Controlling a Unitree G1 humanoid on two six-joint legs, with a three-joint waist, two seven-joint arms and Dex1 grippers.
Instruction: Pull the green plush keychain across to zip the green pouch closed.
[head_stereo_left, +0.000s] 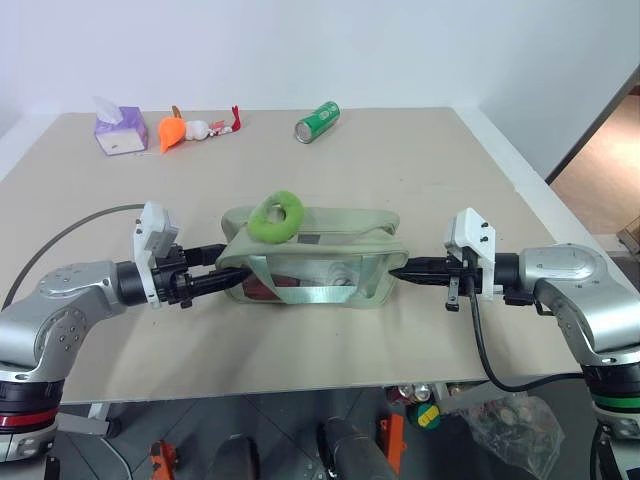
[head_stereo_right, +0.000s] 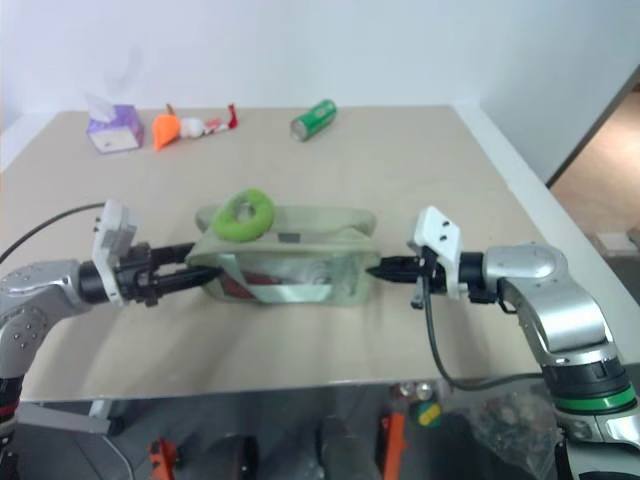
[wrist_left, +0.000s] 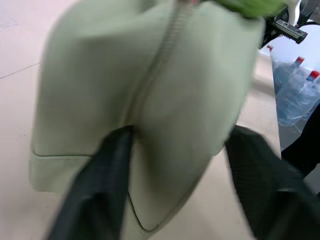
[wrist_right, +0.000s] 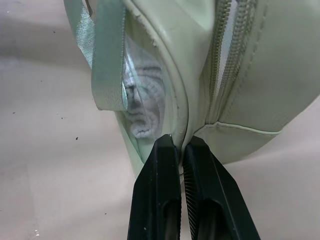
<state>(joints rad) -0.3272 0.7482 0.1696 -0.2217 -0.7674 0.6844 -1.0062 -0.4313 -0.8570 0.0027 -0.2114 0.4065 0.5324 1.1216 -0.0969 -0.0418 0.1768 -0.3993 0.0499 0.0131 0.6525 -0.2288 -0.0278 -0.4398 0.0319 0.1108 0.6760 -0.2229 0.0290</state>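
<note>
Where zipper ends, lime plush keychain

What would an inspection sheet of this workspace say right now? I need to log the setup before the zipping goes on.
Surface: beige table, bare at the front.
Job's things: green pouch mid-table; green plush keychain on top near its left end.
Clutter: purple tissue box, orange and white toy and green soda can along the far edge.
Grippers: left gripper straddles the pouch's left end, fingers apart; right gripper pinches the right end seam.
Cables: grey cable by the left arm, black cable under the right.
Surroundings: white wall; items on the floor below.
</note>
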